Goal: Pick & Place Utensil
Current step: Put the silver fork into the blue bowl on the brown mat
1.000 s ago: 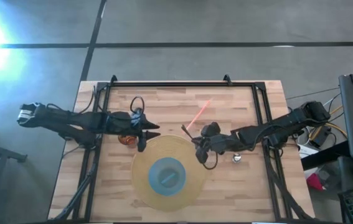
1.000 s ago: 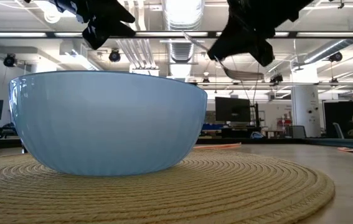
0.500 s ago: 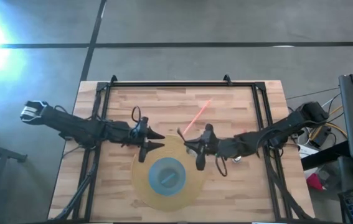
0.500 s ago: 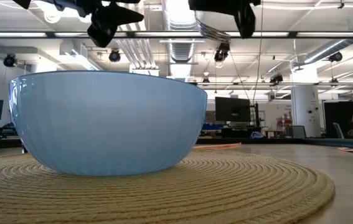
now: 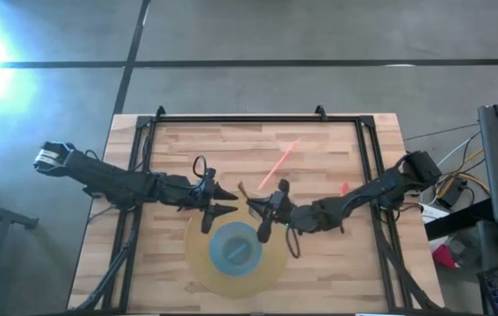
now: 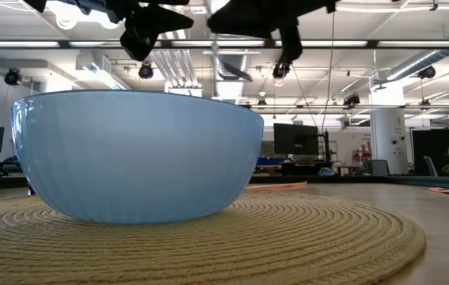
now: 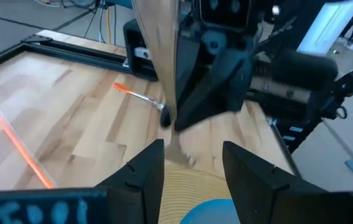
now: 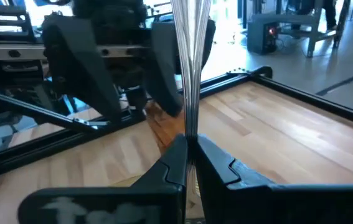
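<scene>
High view: a light-blue bowl (image 5: pixel 234 247) sits on a round woven mat (image 5: pixel 198 262) at lower centre; a pale blue stick-like item shows inside it. The left gripper (image 5: pixel 227 199), fingers apart, hangs just upper left of the bowl. The right gripper (image 5: pixel 257 213) is clamped on a metal utensil (image 5: pixel 245 194) above the bowl's upper right rim.

Low view: both grippers hang above the bowl (image 6: pixel 137 154), along the frame's top.

Left wrist view: parted fingers (image 7: pixel 142 177) face the utensil (image 7: pixel 157 46).

Right wrist view: fingers (image 8: pixel 173 163) pinch the utensil's handle (image 8: pixel 190 62).
</scene>
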Motion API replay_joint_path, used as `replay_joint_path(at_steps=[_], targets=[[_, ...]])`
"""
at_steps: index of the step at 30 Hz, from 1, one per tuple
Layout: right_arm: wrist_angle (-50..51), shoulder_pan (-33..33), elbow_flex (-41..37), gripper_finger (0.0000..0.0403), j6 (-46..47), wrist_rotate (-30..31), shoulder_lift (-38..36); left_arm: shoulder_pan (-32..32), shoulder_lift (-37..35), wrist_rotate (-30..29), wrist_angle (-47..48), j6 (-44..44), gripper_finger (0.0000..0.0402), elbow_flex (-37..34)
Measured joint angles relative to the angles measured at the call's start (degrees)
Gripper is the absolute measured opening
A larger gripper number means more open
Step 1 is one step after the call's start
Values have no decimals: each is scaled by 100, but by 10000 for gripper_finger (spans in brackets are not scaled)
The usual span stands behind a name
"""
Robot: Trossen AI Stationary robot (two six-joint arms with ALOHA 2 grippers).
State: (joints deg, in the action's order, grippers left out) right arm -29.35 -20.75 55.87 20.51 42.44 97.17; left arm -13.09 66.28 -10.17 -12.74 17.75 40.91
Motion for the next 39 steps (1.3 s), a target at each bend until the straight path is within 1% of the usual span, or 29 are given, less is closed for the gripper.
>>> replay_joint_path(at_steps=[5, 7, 11, 13, 15, 20, 24, 28, 32, 39], targets=[[144, -13, 556, 13, -294, 2, 528, -122, 75, -116, -63, 184, 154, 3], [464, -28, 758, 13, -365, 41, 620, -148, 118, -286, -129, 211, 154, 5], [1300, -48, 1194, 13, -383, 432, 746, -172, 138, -630, -211, 218, 154, 4], [1532, -63, 1339, 13, -383, 665, 798, -193, 122, -814, -217, 222, 154, 4], [1606, -75, 1361, 13, -446, 884, 800, -203, 123, -996, -259, 222, 154, 4], [1579, -76, 1306, 13, -468, 1089, 780, -257, 118, -1462, -379, 197, 154, 4], [1575, -74, 1240, 13, -470, 1173, 778, -266, 131, -1540, -702, -2, 154, 4], [1564, -76, 1223, 13, -468, 1174, 769, -266, 131, -1548, -823, -108, 152, 4], [1565, -74, 1220, 13, -472, 1173, 769, -264, 141, -1571, -829, -190, 127, 4], [1564, -74, 1220, 13, -487, 1168, 769, -265, 142, -1639, -828, -410, 35, 4]])
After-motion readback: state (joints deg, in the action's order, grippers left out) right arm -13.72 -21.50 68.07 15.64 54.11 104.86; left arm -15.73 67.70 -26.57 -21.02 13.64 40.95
